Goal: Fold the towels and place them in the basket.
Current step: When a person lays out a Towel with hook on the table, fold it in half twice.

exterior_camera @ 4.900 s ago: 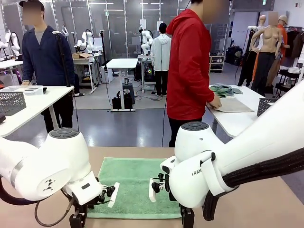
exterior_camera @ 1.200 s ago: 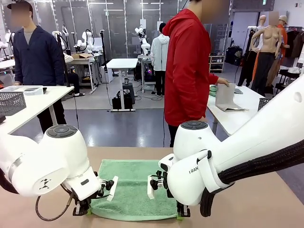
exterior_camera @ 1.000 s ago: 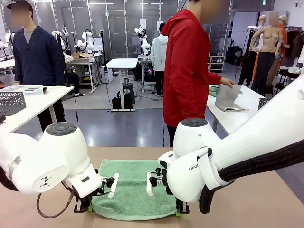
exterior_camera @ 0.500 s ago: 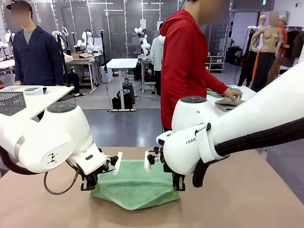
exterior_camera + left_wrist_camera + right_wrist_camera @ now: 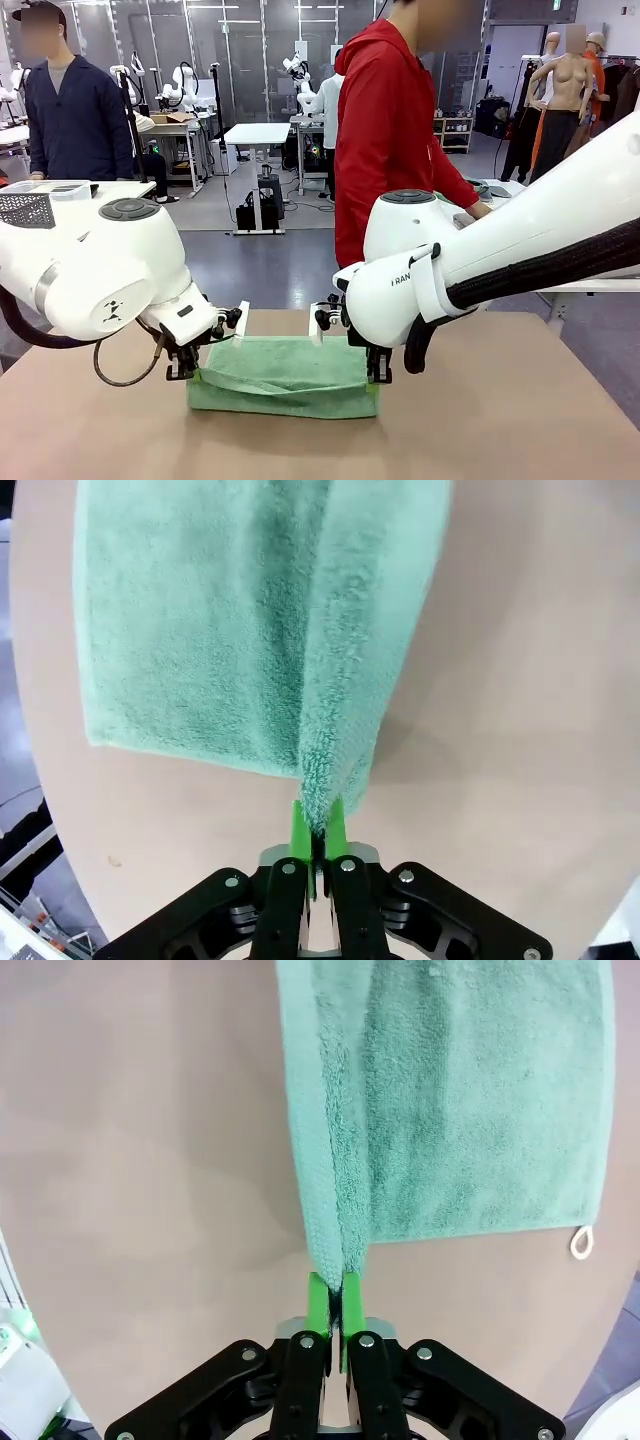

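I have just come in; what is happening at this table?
Two arms are folding the mint green towel on the table. The left tool and the right tool each pinch one end of its lifted edge, doubled over the part lying flat. A person in red stands beyond the far side, turned aside.

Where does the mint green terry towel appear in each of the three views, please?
Front view: the mint green terry towel lies low centre, its ends gripped by the left hand and the right hand.
Left wrist view: upper middle, with a corner pinched at bottom centre.
Right wrist view: upper right, with a corner pinched at bottom centre.
Shared landmark: the tan tabletop beneath the towel.
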`<state>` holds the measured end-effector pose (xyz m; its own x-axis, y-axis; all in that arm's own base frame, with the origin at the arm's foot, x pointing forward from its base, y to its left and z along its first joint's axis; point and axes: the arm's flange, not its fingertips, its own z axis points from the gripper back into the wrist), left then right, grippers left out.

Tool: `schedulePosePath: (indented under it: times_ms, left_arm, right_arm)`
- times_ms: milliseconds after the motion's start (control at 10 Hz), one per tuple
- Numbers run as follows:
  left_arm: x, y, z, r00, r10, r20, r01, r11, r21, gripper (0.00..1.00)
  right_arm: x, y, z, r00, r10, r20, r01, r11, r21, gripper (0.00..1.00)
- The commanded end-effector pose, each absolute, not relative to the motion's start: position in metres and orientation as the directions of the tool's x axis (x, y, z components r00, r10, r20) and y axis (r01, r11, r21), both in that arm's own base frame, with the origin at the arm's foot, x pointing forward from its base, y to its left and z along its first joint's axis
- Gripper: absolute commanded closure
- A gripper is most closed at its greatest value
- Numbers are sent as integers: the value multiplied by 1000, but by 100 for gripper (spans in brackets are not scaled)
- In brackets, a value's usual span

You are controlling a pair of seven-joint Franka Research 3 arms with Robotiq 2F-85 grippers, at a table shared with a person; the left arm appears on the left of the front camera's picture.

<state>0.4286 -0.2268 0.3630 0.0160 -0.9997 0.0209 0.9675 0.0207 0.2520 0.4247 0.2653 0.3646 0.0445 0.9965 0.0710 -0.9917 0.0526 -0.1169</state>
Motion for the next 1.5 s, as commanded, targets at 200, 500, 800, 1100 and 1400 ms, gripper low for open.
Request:
schedulePosePath:
  times_ms: [200, 500, 800, 1100, 1400]
  left_arm:
    - [428, -229, 367, 10, -1000, 28, 964, 17, 265, 94]
    - [455, -232, 359, -26, -998, 59, 968, -11, 251, 94]
    - [500, -234, 349, -40, -992, 120, 972, -11, 234, 94]
    - [520, -236, 349, -8, -994, 107, 969, 18, 245, 94]
    - [540, -231, 358, 23, -994, 105, 963, 51, 266, 94]
  right_arm:
    - [422, 266, 365, 44, 996, 72, -992, 52, -115, 94]
    - [457, 259, 363, 55, 996, 63, -986, 64, -152, 94]
    - [494, 261, 363, 12, 995, 98, -988, 27, -154, 94]
    - [523, 263, 363, 6, 996, 87, -986, 20, -166, 94]
    - [537, 260, 363, 36, 997, 69, -987, 47, -157, 94]
